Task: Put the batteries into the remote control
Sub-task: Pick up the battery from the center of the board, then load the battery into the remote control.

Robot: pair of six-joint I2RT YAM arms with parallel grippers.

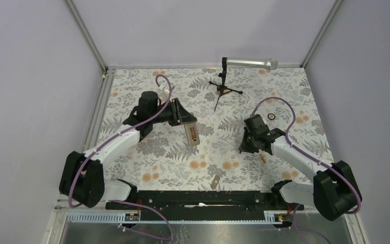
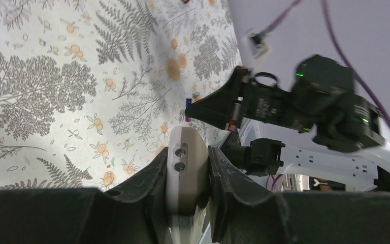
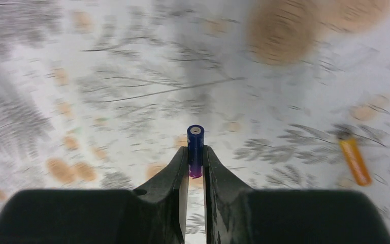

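The white remote control [image 1: 191,133] is held up off the table with its tan recess facing up, left of the table's middle, and my left gripper [image 1: 185,122] is shut on its far end. In the left wrist view the remote control [image 2: 185,165] sits squeezed between both fingers of the left gripper [image 2: 187,162]. My right gripper [image 3: 195,158] is shut on the dark blue battery [image 3: 195,145], which sticks out past the fingertips above the table. From above, the right gripper [image 1: 249,146] is at the right of centre. The orange battery [image 3: 354,160] lies on the table to its right, also visible from above [image 1: 262,158].
A silver microphone [image 1: 249,63] on a black stand [image 1: 223,87] is at the back. A small dark ring [image 1: 271,117] lies behind the right arm. A small tan piece [image 1: 215,182] rests near the front edge. Metal frame rails border the floral table [image 1: 147,168].
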